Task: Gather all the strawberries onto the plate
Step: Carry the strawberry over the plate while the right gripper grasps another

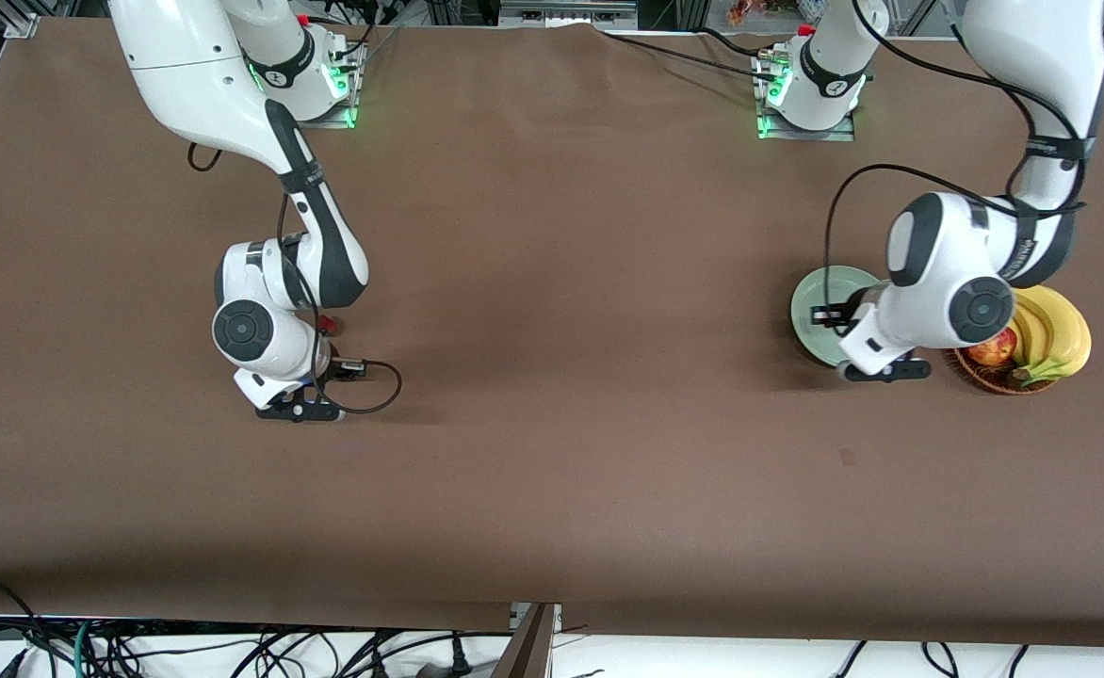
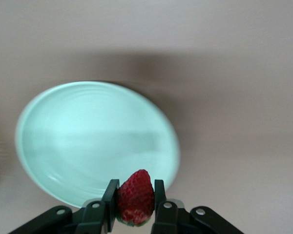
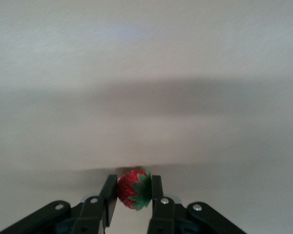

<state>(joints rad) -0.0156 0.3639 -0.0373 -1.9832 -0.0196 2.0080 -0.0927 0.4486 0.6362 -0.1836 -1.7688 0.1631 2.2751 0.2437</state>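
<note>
**Now two berries gripped, one already at the plate's edge**

Clearly the left tool has its fingers clamped on a strawberry, red tip pointing out away from the wrist, long axis running along the fingers. Just past that tip lies the plate, its rim right under the berry and its bare pale-green bowl spreading out ahead of the tool. In the front view the left tool hangs at the plate's near edge, between the plate and the basket that holds the apple and bananas. So the move that counts is a short one: carry the berry inward over the bowl, away from the rim, then let go. Dropped where it hangs, it could, I judge, strike the rim and roll onto the desk.

At the right arm's end of the desk, the right tool is also closed on a berry, this one gripped sideways, green cap turned toward one finger. It sits low, at or just above the bare cloth. Seen from the front, the right tool is well apart from the plate, with the whole middle of the desk between them. A red speck shows by the right wrist; it may be the third berry, though I cannot tell for sure. The left arm is plainly the nearer to the plate.
</note>
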